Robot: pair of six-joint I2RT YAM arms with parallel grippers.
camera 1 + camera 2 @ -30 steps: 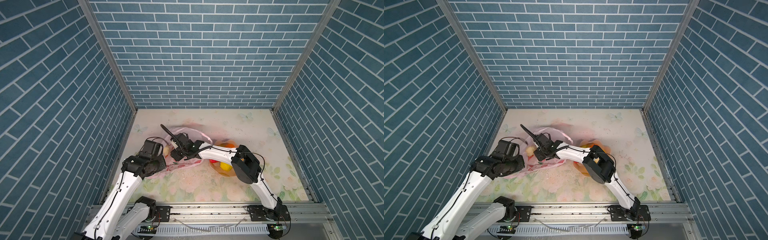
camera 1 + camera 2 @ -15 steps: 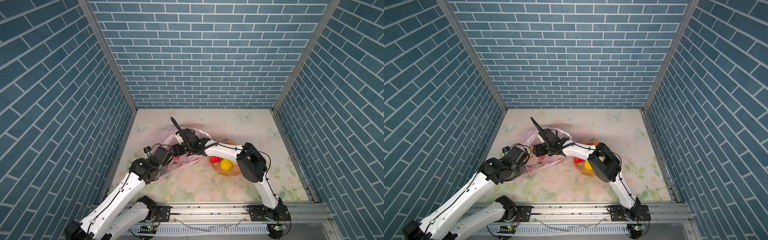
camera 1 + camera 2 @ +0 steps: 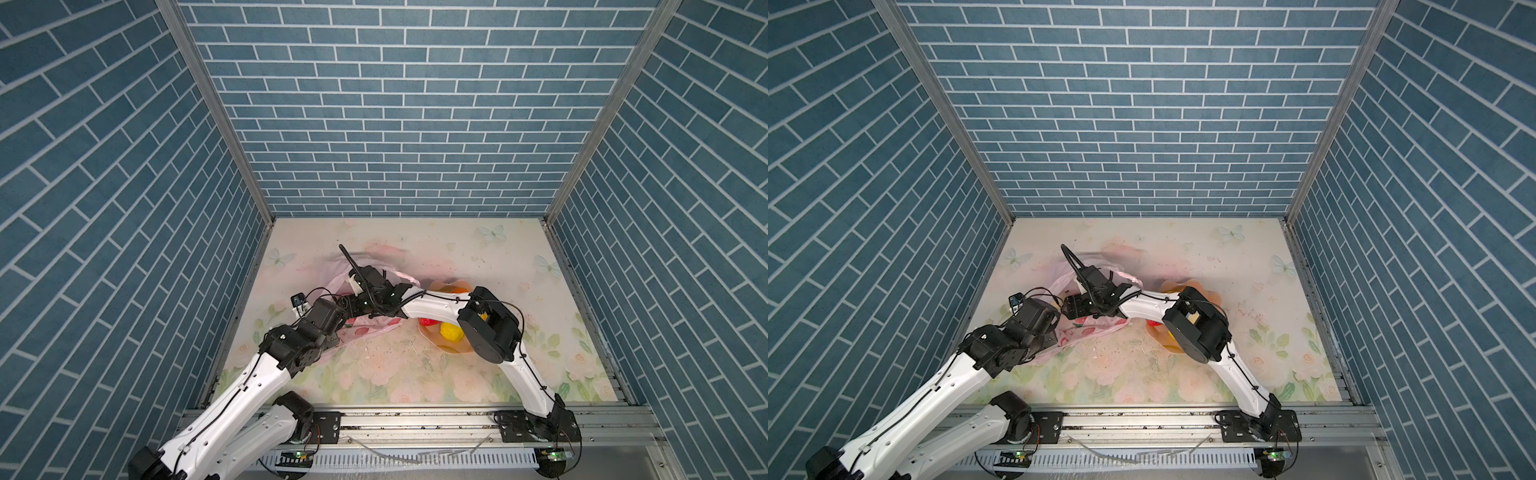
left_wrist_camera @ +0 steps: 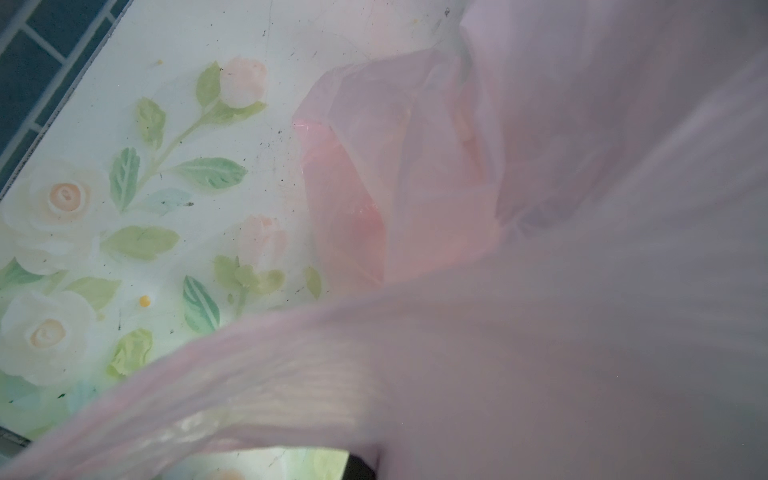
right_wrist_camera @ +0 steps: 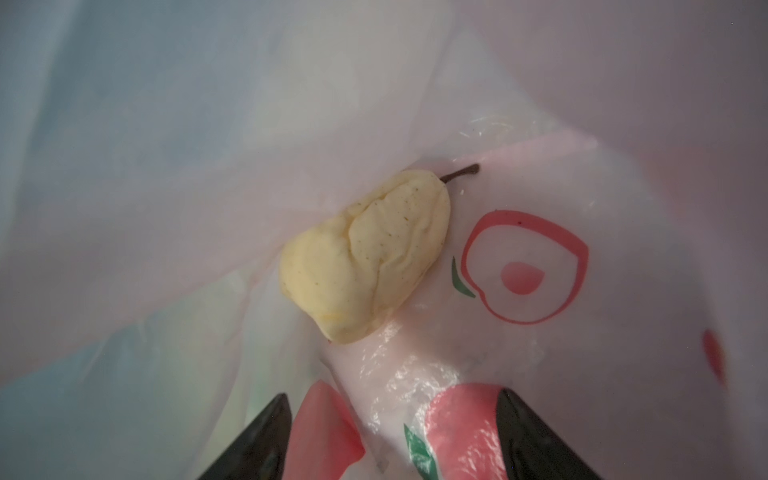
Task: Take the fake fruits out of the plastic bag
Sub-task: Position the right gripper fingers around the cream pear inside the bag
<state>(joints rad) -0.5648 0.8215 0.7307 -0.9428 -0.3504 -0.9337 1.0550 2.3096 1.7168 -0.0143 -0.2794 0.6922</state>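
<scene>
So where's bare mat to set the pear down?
Free: floral mat between the scalloped bowl and the right wall, and the strip along the back wall. Crowded: left-centre, around the plastic bag holding the pear.

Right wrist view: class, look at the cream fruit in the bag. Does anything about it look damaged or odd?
Yes. The cream pear lying inside the pink bag looks crushed: deep creases and dents run across its skin instead of a smooth rounded shape. The open right pincer stands clear of it.

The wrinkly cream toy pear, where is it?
In the right wrist view the pear lies inside the pink plastic bag, just ahead of the open right gripper.
</scene>
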